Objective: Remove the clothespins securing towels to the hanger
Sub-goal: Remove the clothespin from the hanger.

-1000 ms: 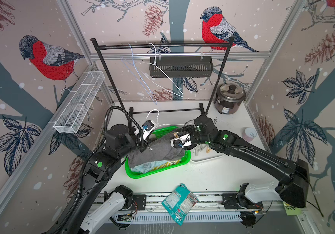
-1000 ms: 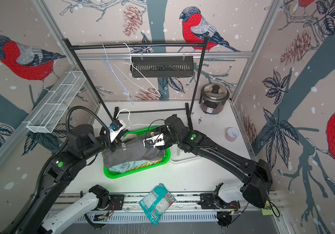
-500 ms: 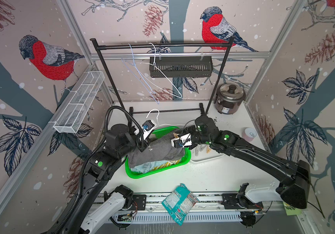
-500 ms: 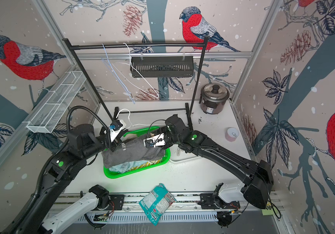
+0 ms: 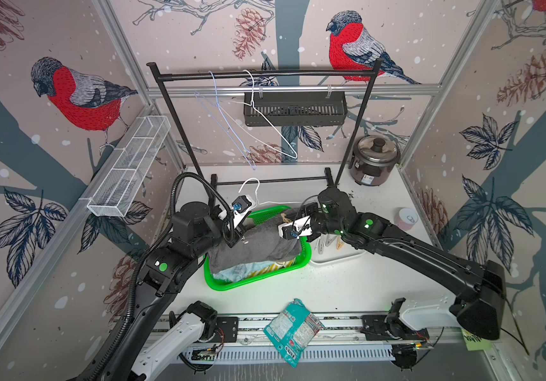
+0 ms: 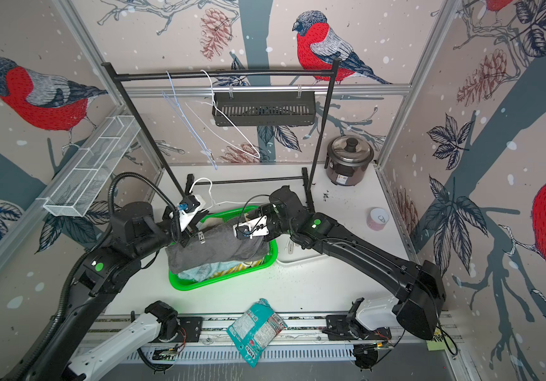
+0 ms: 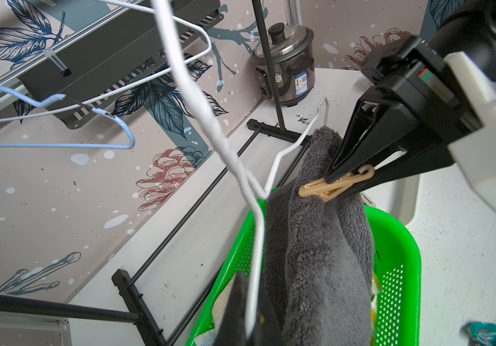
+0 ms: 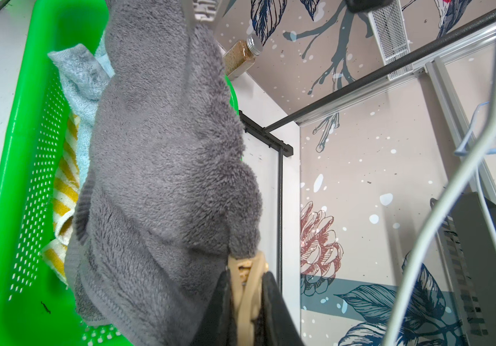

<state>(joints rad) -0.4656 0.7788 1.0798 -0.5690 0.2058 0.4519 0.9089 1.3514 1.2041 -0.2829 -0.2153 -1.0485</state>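
So both arms were leaning in over the green basket (image 5: 258,279) on the tabletop (image 5: 347,287). The left arm came up from the near left corner with its elbow bent and its wrist over the basket's left end. The left gripper (image 7: 251,323) was closed on the wire of a white hanger (image 7: 210,118). The right arm stretched long and low from the near right corner, wrist turned toward the basket's far right end. The right gripper (image 8: 246,287) was squeezed onto a tan clothespin (image 7: 330,187) that bit the edge of the grey towel (image 5: 255,245) draped from that hanger.

Counting: three towels, the grey one on top, with a light blue one (image 8: 81,75) and a yellow-striped one (image 8: 63,185) under it in the basket. Three hangers too, the held one plus a white one (image 5: 274,128) and a pale blue one (image 5: 225,132) on the black rack (image 5: 265,73). A few loose pegs (image 5: 331,245) lay in the white tray (image 5: 334,259) touching the basket's right side, couldn't count them exactly.
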